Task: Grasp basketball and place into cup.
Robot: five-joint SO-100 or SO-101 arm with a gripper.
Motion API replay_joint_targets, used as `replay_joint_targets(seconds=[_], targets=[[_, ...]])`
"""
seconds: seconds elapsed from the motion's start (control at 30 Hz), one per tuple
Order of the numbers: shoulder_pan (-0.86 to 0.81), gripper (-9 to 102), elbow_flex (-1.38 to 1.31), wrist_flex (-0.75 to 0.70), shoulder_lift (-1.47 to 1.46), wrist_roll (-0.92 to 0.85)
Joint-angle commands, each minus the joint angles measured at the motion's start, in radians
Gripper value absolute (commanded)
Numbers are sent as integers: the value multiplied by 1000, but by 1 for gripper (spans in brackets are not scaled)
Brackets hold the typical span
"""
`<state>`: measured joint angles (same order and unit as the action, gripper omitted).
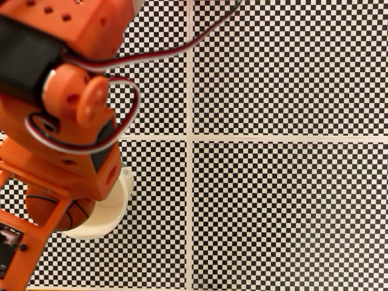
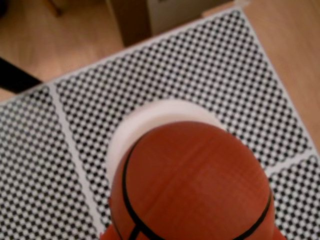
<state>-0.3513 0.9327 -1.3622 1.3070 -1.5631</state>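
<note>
So right now the orange arm fills the whole left side of the fixed view, from the top left corner down to the bottom left, with red, white and black wires looping around its joints. Down in the lower left, the claw point(image 1: 57, 209) is clamped on the basketball point(image 1: 82, 211), you can see the dark orange-red ball with its thin black seams peeking out from under the orange frame. It sits right over the mouth of the cup point(image 1: 109, 215), which shows as a cream-white curved rim and pale inside poking out to the right of the arm. In the wrist view the basketball point(image 2: 192, 185) is huge and fills the bottom middle of the frame, and the white rim of the cup point(image 2: 150, 117) arcs just behind its top edge, so the ball covers most of the opening. I can't tell whether the ball touches the rim. Everything stands on a counter covered in black-and-white checkerboard sheets point(image 1: 285, 212) split by pale lines, and wooden flooring point(image 2: 290, 45) shows along the top and right edges of the wrist view.
</note>
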Motion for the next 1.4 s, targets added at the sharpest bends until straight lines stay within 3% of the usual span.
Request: replay_joint_targets(seconds=[0.0, 0.97, 1.37], targets=[[11, 24, -74, 2, -3, 2], [40, 26, -137, 0, -57, 23], [46, 36, -150, 11, -69, 12]])
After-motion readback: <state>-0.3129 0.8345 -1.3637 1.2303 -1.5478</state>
